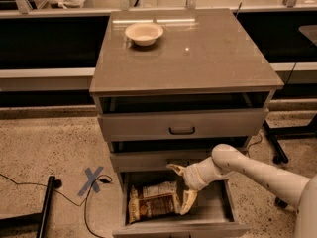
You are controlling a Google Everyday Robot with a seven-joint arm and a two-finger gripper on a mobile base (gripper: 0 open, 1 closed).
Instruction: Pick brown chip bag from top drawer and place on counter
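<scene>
The brown chip bag (pixel 153 202) lies flat on the left of the open bottom drawer's grey floor (pixel 210 209), the lowest drawer of the cabinet. My gripper (pixel 182 188) hangs over the drawer at the bag's right end, open, with one finger (pixel 176 168) up by the middle drawer and the other (pixel 188 202) down beside the bag's right edge. It holds nothing. The white arm comes in from the lower right. The counter (pixel 198 53) is the glossy grey-brown top of the cabinet.
A pale bowl (pixel 144 32) sits at the counter's back left. The two upper drawers stand slightly open, the upper one with a dark handle (pixel 182 130). A blue tape cross (pixel 92 179) and a cable lie on the speckled floor to the left.
</scene>
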